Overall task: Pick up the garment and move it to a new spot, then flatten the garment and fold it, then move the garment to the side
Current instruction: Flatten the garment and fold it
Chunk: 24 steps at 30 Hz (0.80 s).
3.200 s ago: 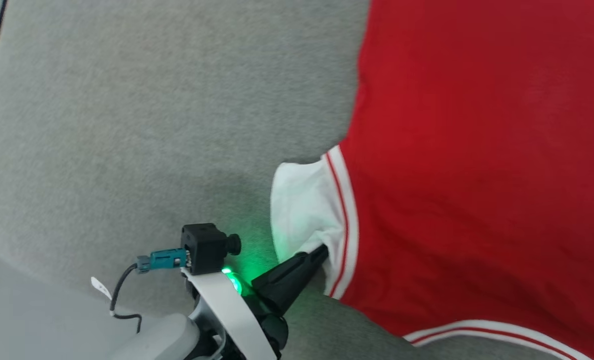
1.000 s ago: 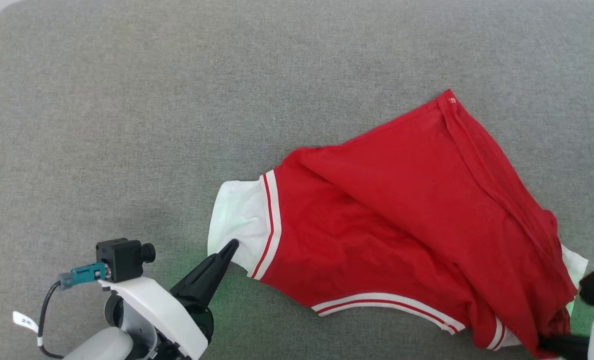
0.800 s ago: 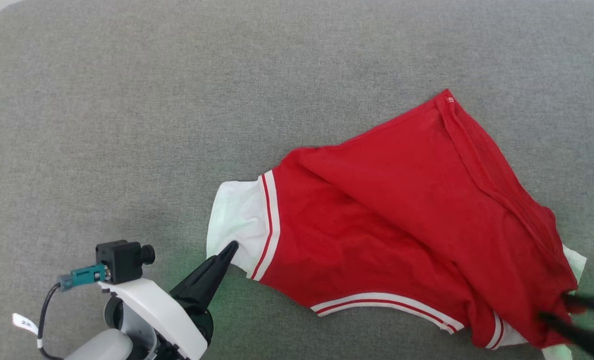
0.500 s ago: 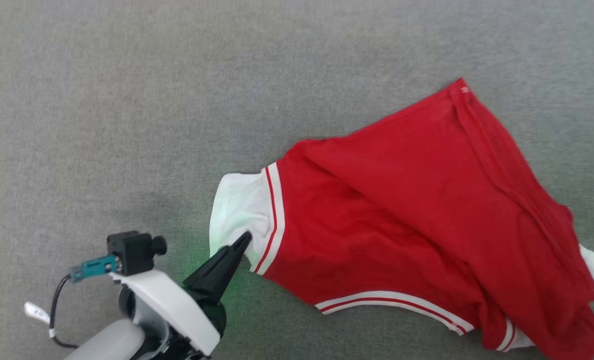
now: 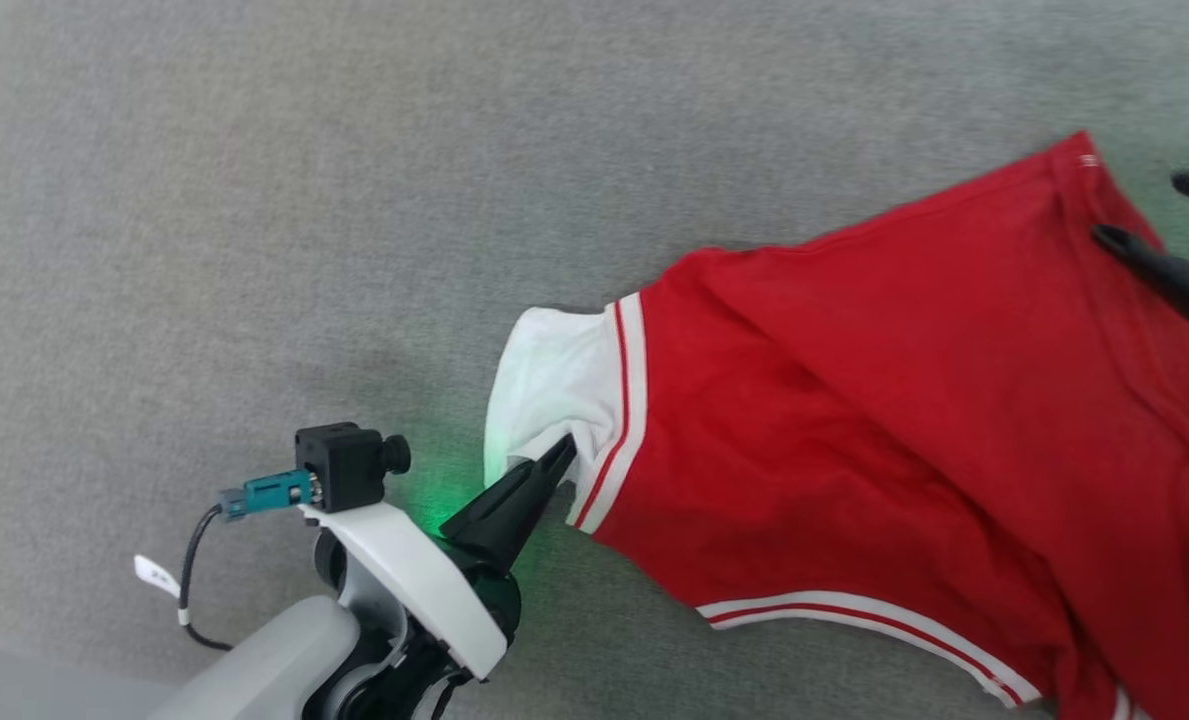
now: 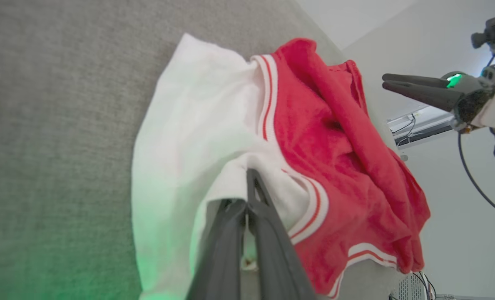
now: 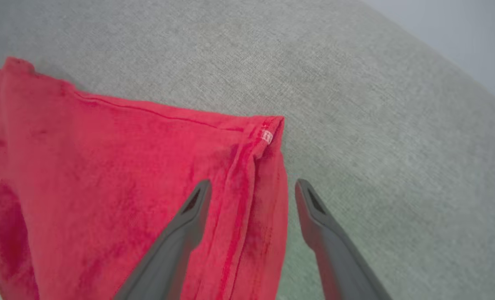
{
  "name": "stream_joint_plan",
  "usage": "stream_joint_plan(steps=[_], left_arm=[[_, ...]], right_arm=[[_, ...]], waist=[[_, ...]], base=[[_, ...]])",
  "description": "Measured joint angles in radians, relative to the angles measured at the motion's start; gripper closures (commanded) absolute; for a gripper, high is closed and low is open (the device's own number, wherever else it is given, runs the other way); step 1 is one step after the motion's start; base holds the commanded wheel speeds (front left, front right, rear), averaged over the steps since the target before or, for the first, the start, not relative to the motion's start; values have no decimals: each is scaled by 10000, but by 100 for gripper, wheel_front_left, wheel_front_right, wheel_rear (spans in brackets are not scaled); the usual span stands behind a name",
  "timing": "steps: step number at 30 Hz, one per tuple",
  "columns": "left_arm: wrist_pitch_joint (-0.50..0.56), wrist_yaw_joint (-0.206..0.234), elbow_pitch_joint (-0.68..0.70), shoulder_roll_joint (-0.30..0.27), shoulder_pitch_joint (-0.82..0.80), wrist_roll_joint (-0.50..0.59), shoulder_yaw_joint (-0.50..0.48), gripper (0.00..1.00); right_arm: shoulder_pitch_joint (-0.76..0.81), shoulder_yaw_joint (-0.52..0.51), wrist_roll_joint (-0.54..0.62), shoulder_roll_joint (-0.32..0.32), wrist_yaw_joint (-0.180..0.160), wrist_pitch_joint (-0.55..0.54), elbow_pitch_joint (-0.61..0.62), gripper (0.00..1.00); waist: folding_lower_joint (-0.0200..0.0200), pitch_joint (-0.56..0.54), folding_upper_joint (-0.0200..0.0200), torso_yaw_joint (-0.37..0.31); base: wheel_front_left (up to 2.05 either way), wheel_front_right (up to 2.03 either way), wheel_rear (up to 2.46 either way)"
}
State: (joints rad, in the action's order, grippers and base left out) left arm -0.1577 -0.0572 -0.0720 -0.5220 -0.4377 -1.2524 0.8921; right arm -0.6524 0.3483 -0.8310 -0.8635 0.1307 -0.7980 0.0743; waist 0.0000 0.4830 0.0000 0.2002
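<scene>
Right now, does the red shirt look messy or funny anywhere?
Yes. The garment lies crooked and rumpled on the grey surface, with a long fold across its red body. Its white end panel is bunched where the left gripper pinches it. The right gripper hangs open above its far corner, gripping nothing.

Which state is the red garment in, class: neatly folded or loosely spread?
Loosely spread: the garment lies rumpled on the grey surface, one layer creased over another.
</scene>
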Motion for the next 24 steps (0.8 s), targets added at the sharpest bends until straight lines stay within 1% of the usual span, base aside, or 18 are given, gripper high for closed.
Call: stream_joint_plan(steps=[3, 6, 9, 11, 12, 13, 14, 15, 17, 20, 24], left_arm=[[-33, -150, -173, 201, -142, 35, 35, 100], [-88, -286, -334, 380, -259, 36, 100, 100], [-119, -397, -462, 477, -296, 35, 130, 100], [-176, -474, -545, 512, -307, 33, 148, 100], [-190, -485, -600, 529, -317, 27, 153, 100], [-192, -499, -658, 541, -318, 21, 165, 100], [-194, -525, -723, 550, -330, 21, 186, 100], [-190, -546, -790, 579, -361, 19, 209, 100], [-153, -575, -941, 642, -466, -12, 245, 100], [-96, -619, -1229, 686, -707, -75, 207, 100], [102, -663, -1684, 479, -1451, -77, 25, 100]], right_arm=[[-1124, 959, 410, 203, 0, -123, -970, 0], [-1680, 1958, 658, 234, 0, -433, -1852, 0], [-2148, 2621, 380, 31, 0, -746, -2270, 0], [-2297, 2876, 92, -25, 0, -826, -2441, 0], [-2398, 3045, -31, -67, -4, -926, -2452, 18], [-2463, 3212, -144, -109, -19, -943, -2451, 46], [-2499, 3306, -276, -121, -23, -913, -2470, 87], [-2503, 3377, -426, -105, -27, -865, -2518, 100], [-2531, 3591, -583, -27, -21, -593, -2598, 100], [-2623, 3634, -652, 184, 0, 222, -2918, 100], [-3035, 3597, -598, 525, 2, 1275, -3492, 100]], waist=[[0, 189, 0, 186], [0, 300, 0, 381], [0, 352, 0, 520], [0, 356, 0, 560], [1, 344, 0, 565], [0, 332, 0, 560], [0, 318, 0, 553], [0, 298, 0, 546], [0, 227, 0, 525], [0, 100, 0, 454], [0, -142, 0, 288]], base=[[0, 0, 0], [0, 0, 0], [0, 0, 0], [0, 0, 0], [0, 0, 0], [0, 0, 0], [0, 0, 0], [0, 0, 0], [0, 0, 0], [0, 0, 0], [0, 0, 0]])
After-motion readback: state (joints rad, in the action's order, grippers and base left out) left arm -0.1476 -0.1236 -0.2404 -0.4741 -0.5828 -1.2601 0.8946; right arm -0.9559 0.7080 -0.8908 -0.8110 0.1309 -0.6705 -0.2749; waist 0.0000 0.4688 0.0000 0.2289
